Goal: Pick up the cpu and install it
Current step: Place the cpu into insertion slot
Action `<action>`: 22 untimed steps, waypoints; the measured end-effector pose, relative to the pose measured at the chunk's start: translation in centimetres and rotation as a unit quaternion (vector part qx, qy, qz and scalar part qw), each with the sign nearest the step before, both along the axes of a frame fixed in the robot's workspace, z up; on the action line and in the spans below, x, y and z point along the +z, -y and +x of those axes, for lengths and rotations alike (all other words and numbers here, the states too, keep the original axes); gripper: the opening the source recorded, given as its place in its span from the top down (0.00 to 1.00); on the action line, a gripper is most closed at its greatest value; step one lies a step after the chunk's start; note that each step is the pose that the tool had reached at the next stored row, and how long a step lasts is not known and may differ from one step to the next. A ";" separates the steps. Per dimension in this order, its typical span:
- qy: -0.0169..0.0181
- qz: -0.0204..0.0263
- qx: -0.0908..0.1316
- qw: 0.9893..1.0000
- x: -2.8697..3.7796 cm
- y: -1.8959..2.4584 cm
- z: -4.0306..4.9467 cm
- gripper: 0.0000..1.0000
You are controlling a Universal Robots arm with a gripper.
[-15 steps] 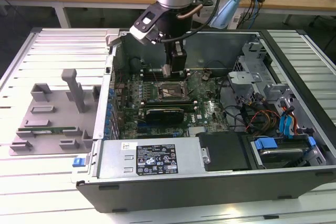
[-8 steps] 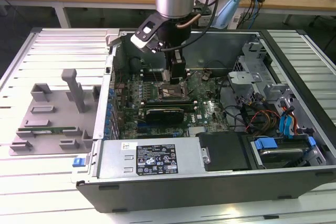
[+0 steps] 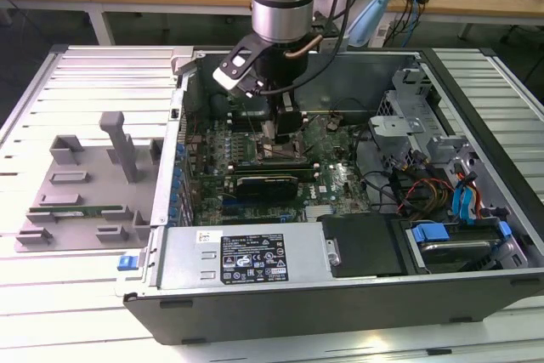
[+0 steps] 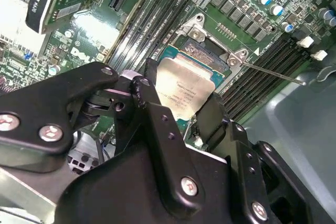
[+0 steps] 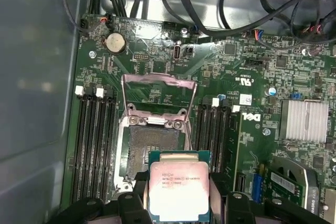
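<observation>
The cpu (image 5: 178,188), a flat square chip with a silvery top and a thin green edge, sits between the black fingers (image 5: 139,195) of my gripper (image 5: 178,198), which is shut on its two opposite sides. It hangs just above the near edge of the open socket (image 5: 153,145), whose metal load plate (image 5: 157,85) is flipped up. In the second wrist view the cpu (image 4: 185,88) is tilted partly over the socket (image 4: 206,52), with a finger (image 4: 145,92) on one side. In the exterior view my gripper (image 3: 281,131) reaches down inside the open computer case onto the motherboard (image 3: 331,178).
Memory slots (image 5: 94,145) flank the socket on both sides. A graphics card (image 3: 265,184) lies in front of it, and cables (image 3: 399,189) and drive bays (image 3: 463,240) sit at the exterior view's right. A grey holder (image 3: 85,184) with a green memory stick stands outside the case.
</observation>
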State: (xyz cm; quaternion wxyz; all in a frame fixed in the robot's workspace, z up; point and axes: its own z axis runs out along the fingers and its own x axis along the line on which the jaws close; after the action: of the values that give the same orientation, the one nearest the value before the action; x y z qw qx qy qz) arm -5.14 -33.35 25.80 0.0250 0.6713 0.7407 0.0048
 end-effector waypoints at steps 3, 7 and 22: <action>0.000 0.000 -0.002 1.000 -0.96 -0.20 0.12 0.45; 0.000 0.000 -0.003 1.000 -1.21 -0.58 0.24 0.45; 0.000 -0.010 -0.024 1.000 -3.43 -1.94 1.11 0.45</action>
State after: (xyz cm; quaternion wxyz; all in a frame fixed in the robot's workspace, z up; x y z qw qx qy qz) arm -4.03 -31.41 22.37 0.0322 0.6884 0.7247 -0.0033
